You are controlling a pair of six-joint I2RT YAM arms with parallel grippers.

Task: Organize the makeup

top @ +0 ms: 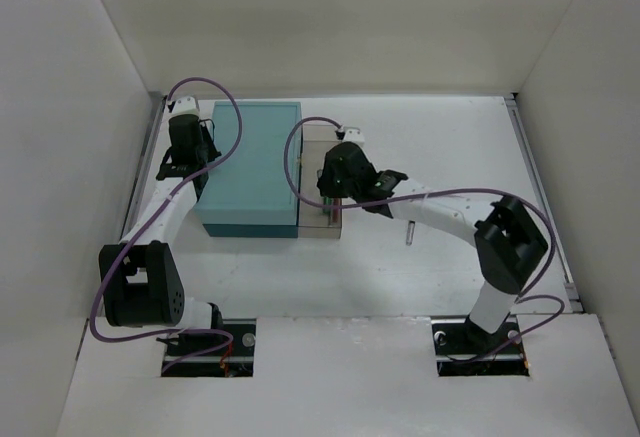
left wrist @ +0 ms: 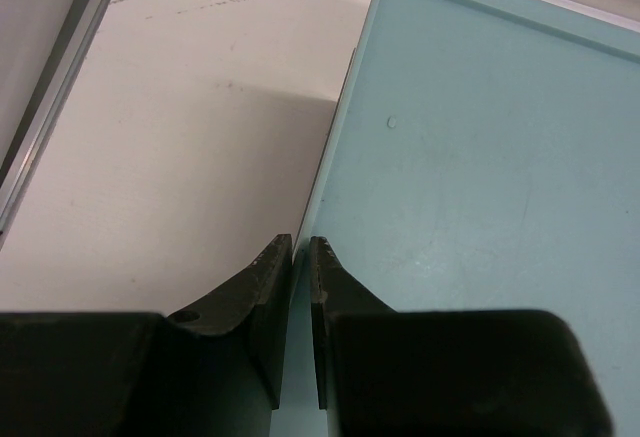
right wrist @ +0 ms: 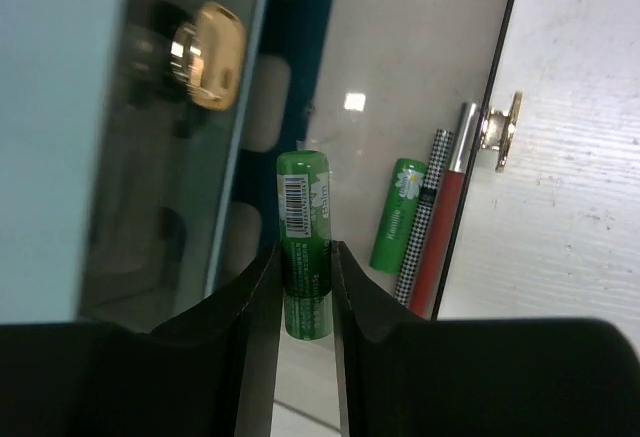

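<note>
My right gripper (right wrist: pixel 306 247) is shut on a green tube (right wrist: pixel 305 197) with a barcode label and holds it over the clear drawer (right wrist: pixel 390 77). Against the drawer's right wall lie a second green tube (right wrist: pixel 400 215), a checkered dark pencil (right wrist: pixel 424 217) and a red pencil (right wrist: pixel 447 222). In the top view the right gripper (top: pixel 335 197) is above the drawer (top: pixel 322 157), which is pulled out to the right of the teal box (top: pixel 250 167). My left gripper (left wrist: pixel 300 242) is shut and empty at the box's left edge (left wrist: pixel 330 157), as the top view (top: pixel 203 165) also shows.
A small dark stick (top: pixel 409 231) lies on the white table right of the drawer. The drawer's metal knob (right wrist: pixel 500 129) sticks out on its right side. A gold-coloured knob sits on the front of another, closed drawer of the teal box. White walls enclose the table.
</note>
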